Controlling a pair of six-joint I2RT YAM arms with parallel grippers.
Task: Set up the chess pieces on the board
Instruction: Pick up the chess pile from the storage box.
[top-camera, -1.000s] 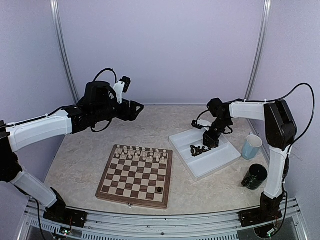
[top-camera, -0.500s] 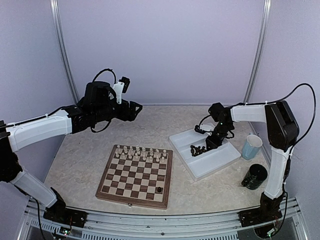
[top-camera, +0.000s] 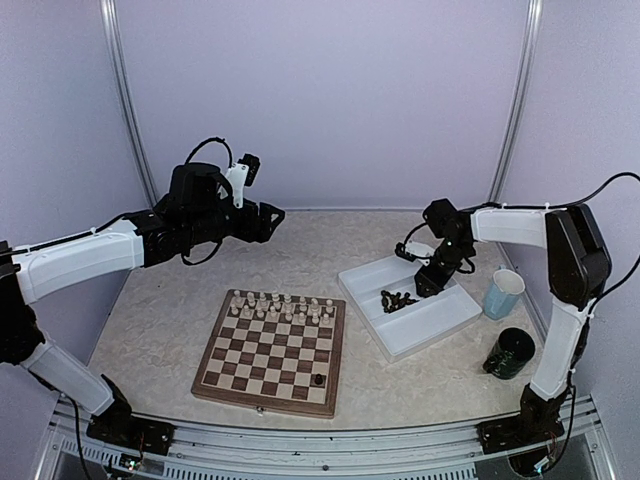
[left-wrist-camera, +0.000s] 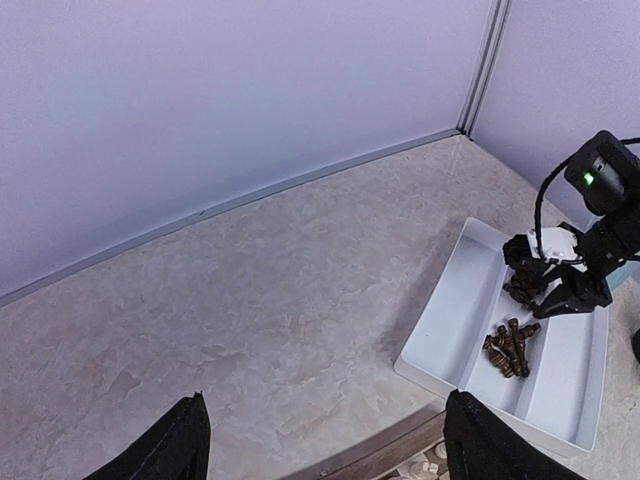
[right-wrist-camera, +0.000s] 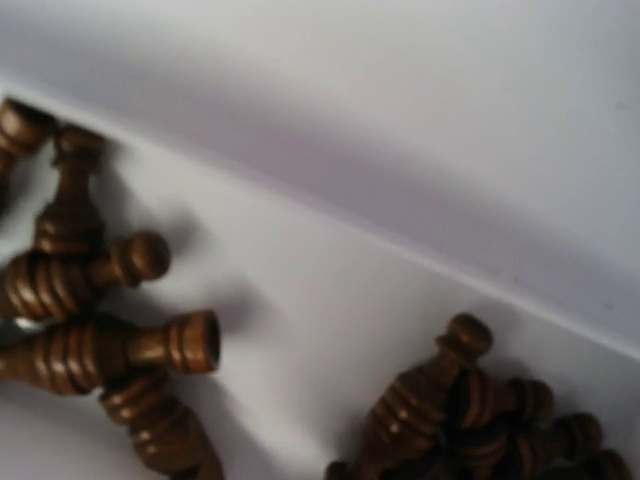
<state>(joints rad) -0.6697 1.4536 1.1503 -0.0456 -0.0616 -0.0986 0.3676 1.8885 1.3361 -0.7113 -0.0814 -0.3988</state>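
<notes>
L jaws (left-wrist-camera: 325, 405) gape wide w/ nothing between them. They hang in the air off the board's (top-camera: 262, 401) far-left corner, well above the bench (top-camera: 300, 250).

R jaws (top-camera: 424, 287) are down in the white tray (top-camera: 445, 322), which sits just right of the board. My R wrist cam shows no fingers, and the top cam is too coarse, so I can't tell whether the jaws, about half open, hold anything.

Cream chess pieces (top-camera: 280, 305) fill approx. two rows along the board's far edge. One dark piece (top-camera: 318, 380) is on a square near the board's near-right corner. The other squares are bare.

The other dark pieces (right-wrist-camera: 110, 330) lie on their sides in the tray, right of the board. They're in two small heaps: one at the left of my R wrist view, one at its lower right, w/ white tray floor between.

Farther right of the board, past the tray, are a pale blue cup (top-camera: 503, 292) and a dark cup (top-camera: 512, 352).
</notes>
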